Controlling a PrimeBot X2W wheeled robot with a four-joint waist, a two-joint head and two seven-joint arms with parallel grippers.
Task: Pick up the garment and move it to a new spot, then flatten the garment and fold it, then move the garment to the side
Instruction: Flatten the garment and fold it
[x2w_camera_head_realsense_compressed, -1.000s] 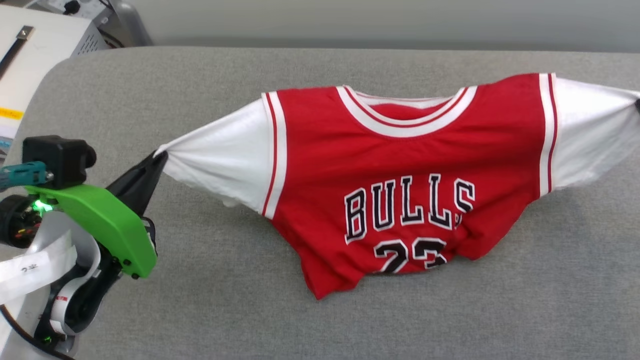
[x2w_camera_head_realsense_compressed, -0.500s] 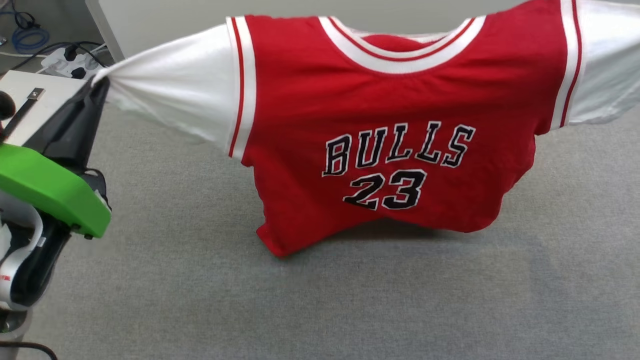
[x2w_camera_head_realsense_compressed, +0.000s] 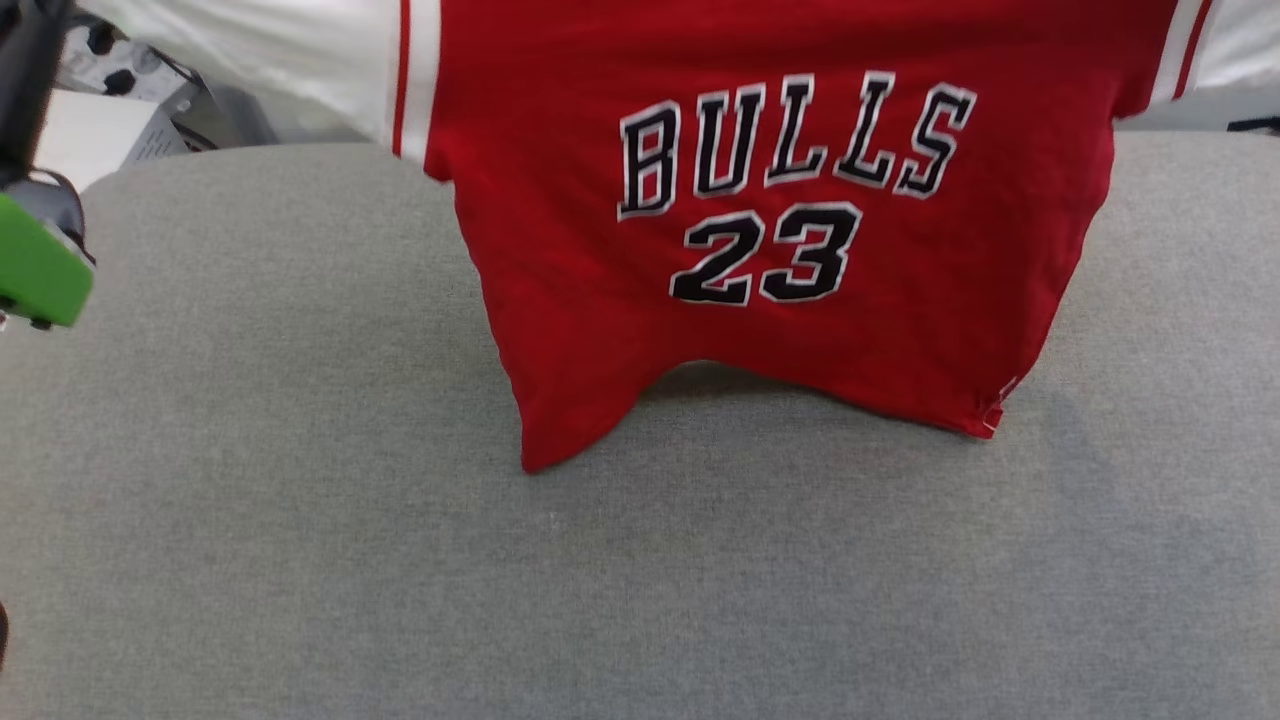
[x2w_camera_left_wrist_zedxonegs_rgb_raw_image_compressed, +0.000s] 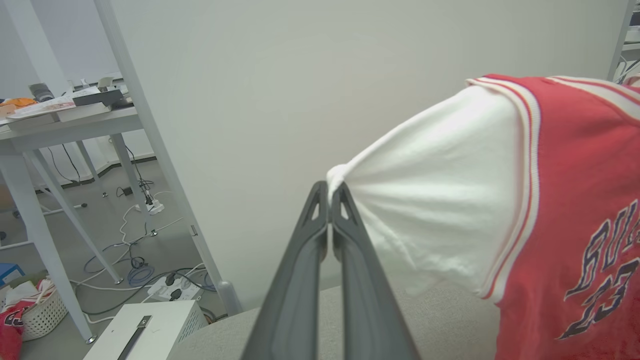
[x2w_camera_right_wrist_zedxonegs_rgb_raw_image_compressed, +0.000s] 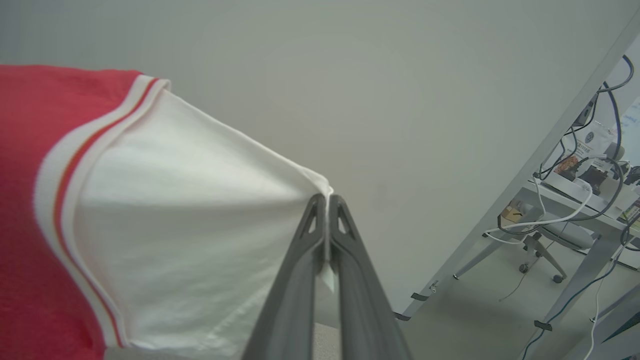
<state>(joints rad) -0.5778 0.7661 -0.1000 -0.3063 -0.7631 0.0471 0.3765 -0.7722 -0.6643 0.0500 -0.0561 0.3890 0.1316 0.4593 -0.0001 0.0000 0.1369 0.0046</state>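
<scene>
The left gripper (x2w_camera_left_wrist_zedxonegs_rgb_raw_image_compressed: 330, 192) and right gripper (x2w_camera_right_wrist_zedxonegs_rgb_raw_image_compressed: 327, 200) pinch the sleeve tips (x2w_camera_left_wrist_zedxonegs_rgb_raw_image_compressed: 345, 175) of the Bulls jersey (x2w_camera_head_realsense_compressed: 780, 200), holding it aloft between them for relocation; next, lower it flat.

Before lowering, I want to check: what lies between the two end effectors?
The garment, stretched: left end effector pinches one white sleeve, right end effector the other sleeve, per wrist views.

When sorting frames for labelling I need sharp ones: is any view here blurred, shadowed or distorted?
Head view: even light, no glare; the garment shows slightly soft lettering, with a faint shadow under its hem on the grey surface. Left wrist view: left fingers sharp, the white post leans from wide-angle distortion. Right wrist view: right fingers sharp, white sleeve bright but not blown out.
</scene>
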